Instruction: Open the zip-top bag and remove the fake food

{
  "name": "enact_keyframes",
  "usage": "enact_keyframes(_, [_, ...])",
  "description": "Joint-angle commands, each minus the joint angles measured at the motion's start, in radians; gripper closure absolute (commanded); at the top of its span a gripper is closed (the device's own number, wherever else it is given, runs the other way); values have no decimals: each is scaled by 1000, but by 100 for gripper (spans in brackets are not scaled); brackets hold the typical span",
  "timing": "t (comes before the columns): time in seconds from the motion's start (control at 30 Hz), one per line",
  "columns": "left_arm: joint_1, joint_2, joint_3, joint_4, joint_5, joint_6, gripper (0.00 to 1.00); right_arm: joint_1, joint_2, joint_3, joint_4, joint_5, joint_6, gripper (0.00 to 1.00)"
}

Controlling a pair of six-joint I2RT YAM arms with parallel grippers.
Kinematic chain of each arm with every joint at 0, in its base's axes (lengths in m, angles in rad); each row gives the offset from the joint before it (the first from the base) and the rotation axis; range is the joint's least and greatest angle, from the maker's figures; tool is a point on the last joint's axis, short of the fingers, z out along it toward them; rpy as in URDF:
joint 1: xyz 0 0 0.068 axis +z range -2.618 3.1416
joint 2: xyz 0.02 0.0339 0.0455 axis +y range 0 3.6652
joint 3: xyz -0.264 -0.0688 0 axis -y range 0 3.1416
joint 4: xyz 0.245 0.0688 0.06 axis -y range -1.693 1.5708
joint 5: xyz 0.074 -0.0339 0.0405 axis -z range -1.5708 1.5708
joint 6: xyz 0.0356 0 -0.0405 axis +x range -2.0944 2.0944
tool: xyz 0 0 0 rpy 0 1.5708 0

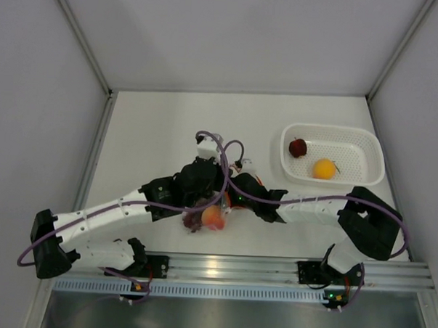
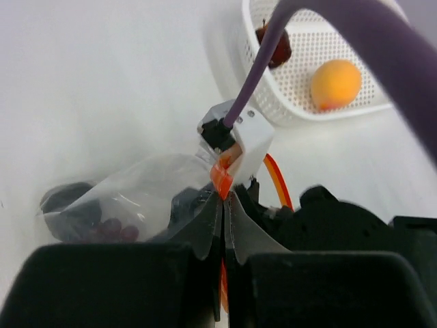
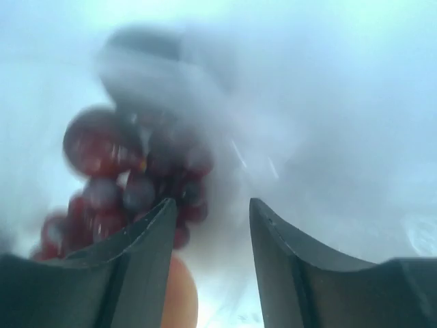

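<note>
The zip-top bag (image 1: 200, 220) lies between the two arms, with a grape bunch (image 1: 193, 222) and an orange-red peach (image 1: 215, 218) inside. My left gripper (image 2: 224, 195) is shut on the bag's red-orange zip strip (image 2: 222, 179), and the clear film (image 2: 136, 198) spreads out to the left over the grapes (image 2: 109, 229). My right gripper (image 3: 212, 205) is open at the bag, with hazy plastic all around it. The grapes (image 3: 116, 164) are at its left finger (image 3: 147, 236) and the peach (image 3: 181, 294) is below. Nothing solid sits between its jaws.
A white perforated basket (image 1: 365, 152) stands at the back right, holding an orange-yellow round fruit (image 1: 323, 168) and a dark red piece (image 1: 298, 147). Purple cables (image 1: 229, 175) loop over both wrists. White walls close in the table on three sides.
</note>
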Motion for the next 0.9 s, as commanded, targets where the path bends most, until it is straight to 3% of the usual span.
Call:
enact_keyframes(0.0, [8, 13, 120, 75, -72, 92, 100, -109, 2, 89, -105, 154, -126, 52])
enact_keyframes(0.17, [96, 36, 196, 79, -48, 154, 100, -258, -29, 199, -247, 319, -255, 53])
enact_keyframes(0.33, [116, 47, 200, 134, 18, 300, 100, -302, -58, 246, -223, 363, -321, 53])
enact_keyframes(0.5, [114, 95, 134, 150, 66, 236, 100, -304, -64, 230, -240, 163, -306, 53])
enact_keyframes(0.67, [114, 136, 95, 162, 100, 90, 100, -299, -94, 264, -367, 3, -303, 53])
enact_keyframes(0.87, [113, 165, 83, 163, 152, 23, 100, -299, -198, 233, -418, -127, -307, 44])
